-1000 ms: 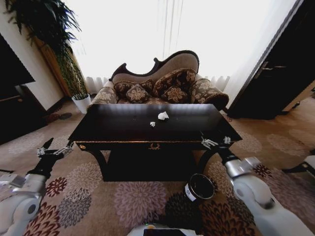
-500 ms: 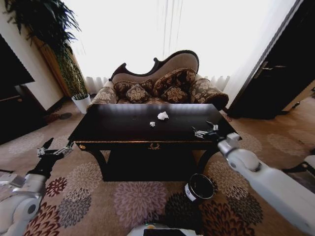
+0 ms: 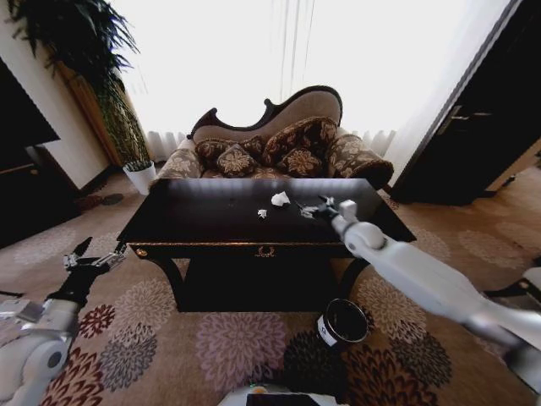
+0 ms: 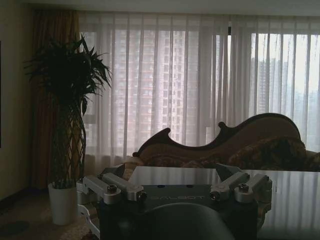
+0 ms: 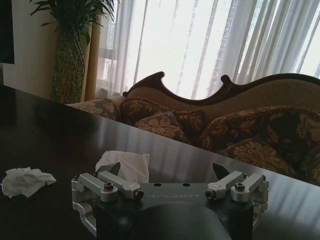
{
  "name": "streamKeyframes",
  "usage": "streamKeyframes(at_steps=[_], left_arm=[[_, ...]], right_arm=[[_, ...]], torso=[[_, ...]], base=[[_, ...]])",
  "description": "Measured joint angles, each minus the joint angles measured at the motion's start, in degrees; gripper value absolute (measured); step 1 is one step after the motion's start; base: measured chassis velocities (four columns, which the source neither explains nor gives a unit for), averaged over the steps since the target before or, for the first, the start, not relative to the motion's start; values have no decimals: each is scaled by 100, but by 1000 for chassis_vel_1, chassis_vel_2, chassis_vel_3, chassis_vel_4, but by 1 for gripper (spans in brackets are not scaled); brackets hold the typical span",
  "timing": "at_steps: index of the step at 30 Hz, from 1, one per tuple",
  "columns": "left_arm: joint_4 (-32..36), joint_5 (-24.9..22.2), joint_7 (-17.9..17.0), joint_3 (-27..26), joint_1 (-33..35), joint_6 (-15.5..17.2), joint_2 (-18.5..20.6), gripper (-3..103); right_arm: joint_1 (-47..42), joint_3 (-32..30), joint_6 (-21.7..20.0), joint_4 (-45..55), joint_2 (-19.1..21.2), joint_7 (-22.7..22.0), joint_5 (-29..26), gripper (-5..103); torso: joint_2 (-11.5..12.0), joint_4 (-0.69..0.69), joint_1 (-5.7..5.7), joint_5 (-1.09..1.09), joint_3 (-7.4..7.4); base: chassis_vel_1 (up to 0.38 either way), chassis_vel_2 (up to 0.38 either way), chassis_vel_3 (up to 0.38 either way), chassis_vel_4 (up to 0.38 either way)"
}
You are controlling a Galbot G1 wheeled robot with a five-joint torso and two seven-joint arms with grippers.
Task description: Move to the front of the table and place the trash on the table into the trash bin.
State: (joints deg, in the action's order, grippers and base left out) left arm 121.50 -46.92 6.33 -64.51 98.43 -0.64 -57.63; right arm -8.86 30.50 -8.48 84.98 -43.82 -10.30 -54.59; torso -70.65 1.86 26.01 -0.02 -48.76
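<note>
Head view: the left gripper [image 3: 91, 256], jaws spread, hangs low off the dark table's [image 3: 203, 228] left front corner, well apart from any trash. Over the tabletop, the right gripper [image 3: 314, 208] reaches with fingers spread and empty; the larger white paper lump [image 3: 280, 199] lies just beyond its left fingertip, the smaller crumpled lump [image 3: 262, 213] farther left. Below that arm, the trash bin [image 3: 341, 322] stands on the floral carpet [image 3: 228, 342].

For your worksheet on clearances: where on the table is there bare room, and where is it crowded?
The table is bare across its left half and front strip. It is crowded mid-back, where two white paper lumps lie beside the open right gripper.
</note>
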Motion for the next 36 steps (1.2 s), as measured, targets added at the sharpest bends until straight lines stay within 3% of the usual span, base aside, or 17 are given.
streamKeyframes(at_steps=[8, 25, 27, 33, 35, 36], left_arm=[[0, 0, -1, 0, 0, 0, 0, 100], [0, 0, -1, 0, 0, 0, 0, 100], [0, 0, -1, 0, 0, 0, 0, 100], [0, 0, -1, 0, 0, 0, 0, 100], [0, 0, -1, 0, 0, 0, 0, 100], [0, 0, 0, 0, 0, 0, 0, 100]], right_arm=[[548, 677, -26, -679, -715, -33, 18, 100], [718, 860, 188, -1721, -1437, 256, 348, 101], [746, 861, 242, -1854, -1500, 301, 357, 92], [742, 859, 279, -1904, -1534, 325, 400, 77], [722, 852, 288, -1907, -1536, 340, 416, 65], [714, 849, 292, -1907, -1535, 345, 421, 65]], torso=[[0, 1, 0, 0, 0], [0, 1, -1, 1, 0], [0, 1, -1, 0, 0], [0, 1, -1, 1, 1], [0, 1, -1, 1, 1], [0, 1, -1, 1, 1]], base=[[0, 0, 0, 0], [0, 0, 0, 0], [0, 0, 0, 0], [0, 0, 0, 0], [0, 0, 0, 0], [0, 0, 0, 0]])
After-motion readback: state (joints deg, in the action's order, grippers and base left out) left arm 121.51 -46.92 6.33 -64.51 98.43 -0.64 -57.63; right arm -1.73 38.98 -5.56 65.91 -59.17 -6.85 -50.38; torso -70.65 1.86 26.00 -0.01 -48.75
